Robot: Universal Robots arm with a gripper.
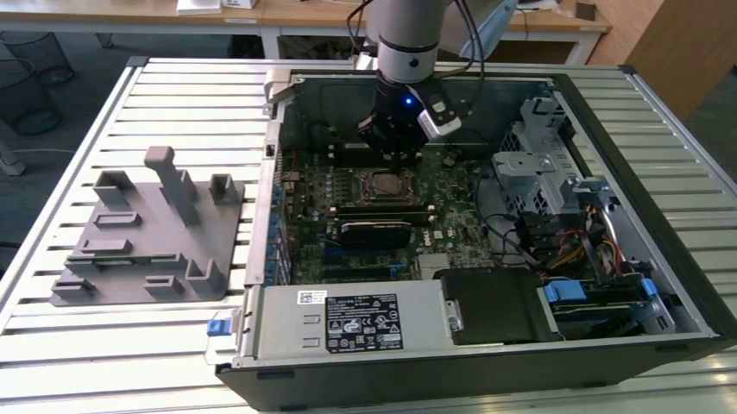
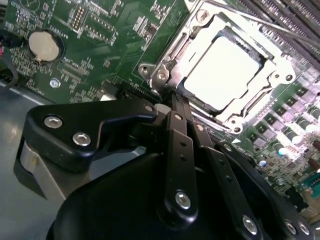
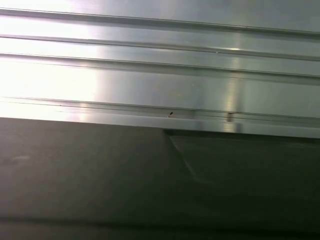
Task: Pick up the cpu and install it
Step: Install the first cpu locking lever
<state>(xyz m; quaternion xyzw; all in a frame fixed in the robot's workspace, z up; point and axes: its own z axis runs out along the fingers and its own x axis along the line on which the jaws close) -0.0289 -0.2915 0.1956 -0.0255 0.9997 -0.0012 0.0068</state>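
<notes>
Open computer case (image 1: 645,95), lying flat on a slatted metal table (image 1: 185,95). Motherboard (image 1: 461,216) exposed inside.

Arm (image 1: 408,39): reaching down into the case from the far side, a blue light lit on its wrist.

Gripper (image 1: 395,160): poised just above the socket (image 1: 384,183) on the board. In the second wrist view the black fingers (image 2: 177,130) lie pressed side by side, tips together and holding nothing, ending at the socket frame's (image 2: 165,70) near edge.

Cpu (image 2: 223,71): pale silver square, glaring under the light, sitting flat inside the socket frame in the second wrist view. Whether the frame is clamped over it I cannot tell.

Coin battery (image 2: 42,44): round, silver, on the green board, well apart from the socket.

Grey tray (image 1: 144,233): with upright posts, on the table at the exterior view's left, beside the case.

Power supply (image 1: 345,321): grey box along the case's near edge, black label on top.

Cables (image 1: 564,250): coloured bundle by the drive cages at the exterior view's right.

First wrist view: ribbed bright metal panel (image 3: 160,65) above a dark surface (image 3: 100,180).
</notes>
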